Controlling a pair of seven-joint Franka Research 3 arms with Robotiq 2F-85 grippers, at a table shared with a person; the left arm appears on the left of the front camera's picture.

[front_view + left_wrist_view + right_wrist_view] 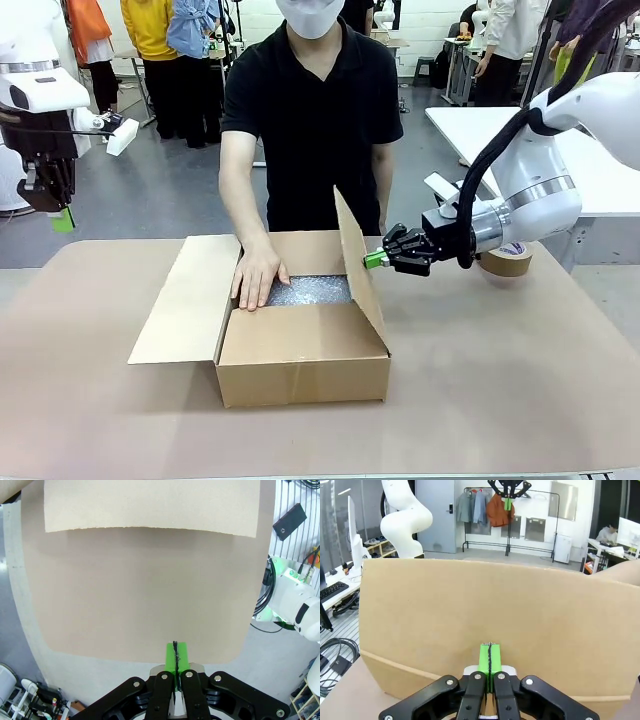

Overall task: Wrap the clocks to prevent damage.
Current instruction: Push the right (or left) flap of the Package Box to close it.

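Observation:
An open cardboard box (300, 365) sits mid-table with bubble wrap (312, 290) lying inside. The clocks are hidden. A person's hand (258, 278) presses on the wrap at the box's left inner side. My right gripper (372, 260) is shut, its green tips touching the outside of the upright right flap (356, 250); that flap (495, 605) stands just beyond the same gripper (490, 655) in the right wrist view. My left gripper (62, 218) hangs shut and empty, high off the table's left edge. It (175, 652) looks down on the table (145, 590) and the box's flat left flap (150, 505).
A roll of brown tape (505, 260) lies behind my right arm at the table's right. The box's left flap (185, 300) sticks out sideways above the table. Bare tabletop stretches in front of the box and at both sides. The person stands at the far edge.

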